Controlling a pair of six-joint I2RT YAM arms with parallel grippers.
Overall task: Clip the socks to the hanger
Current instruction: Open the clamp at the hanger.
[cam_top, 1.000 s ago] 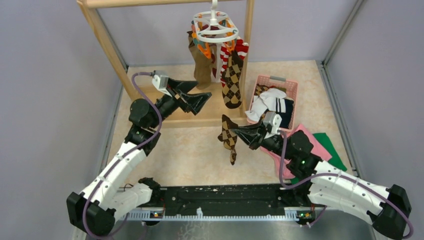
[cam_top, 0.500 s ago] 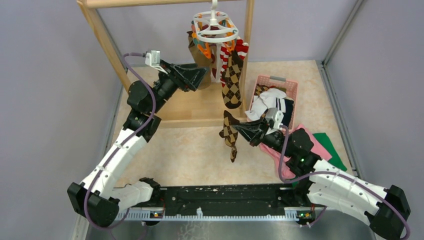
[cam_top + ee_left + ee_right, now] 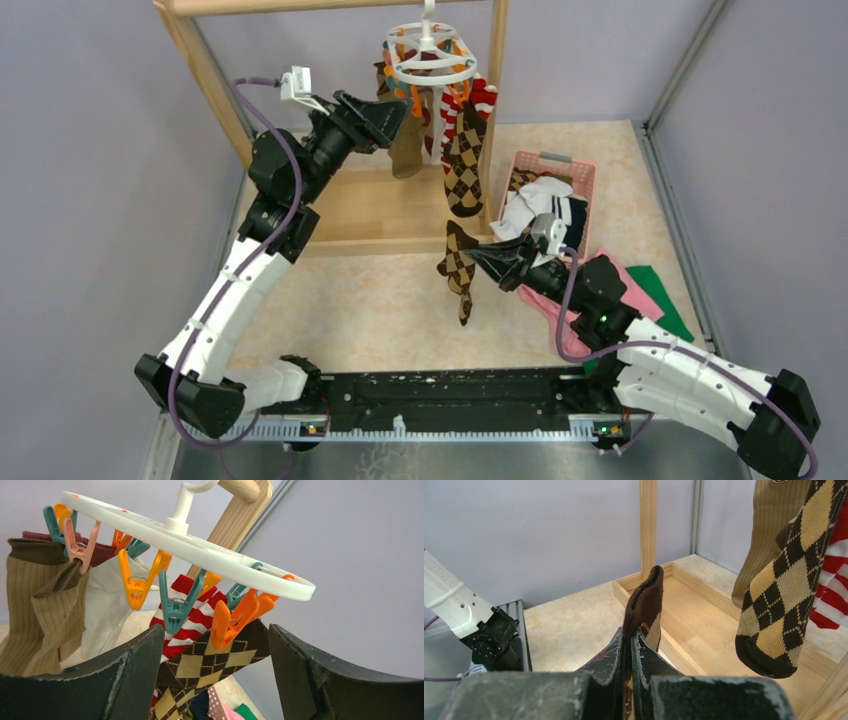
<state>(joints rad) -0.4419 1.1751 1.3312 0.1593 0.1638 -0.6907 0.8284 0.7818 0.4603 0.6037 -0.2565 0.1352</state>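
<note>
My right pincer (image 3: 474, 260) (image 3: 629, 641) is pressed tight on a loose diamond sock (image 3: 459, 274) (image 3: 646, 597) (I pinch it just under its dark brown top edge). The rest of that sock hangs down from me over the tabletop (image 3: 350, 300), near the pink basket (image 3: 586, 176).

My left pincer (image 3: 396, 108) (image 3: 216, 636) is spread wide and holds nothing. It is up high, just under the white hanger (image 3: 430, 62) (image 3: 240, 566), which hangs from the wooden rack (image 3: 215, 92). Between my fingers (image 3: 135, 675) I see an orange clip (image 3: 235, 617) biting the hung diamond sock (image 3: 463, 165) (image 3: 210, 662). Beside it is a teal clip (image 3: 175, 611) in front of the red-white striped sock (image 3: 483, 100) (image 3: 195, 617). Farther left hang a white sock (image 3: 107, 610) and a brown ribbed sock (image 3: 405, 140) (image 3: 30, 610).
</note>
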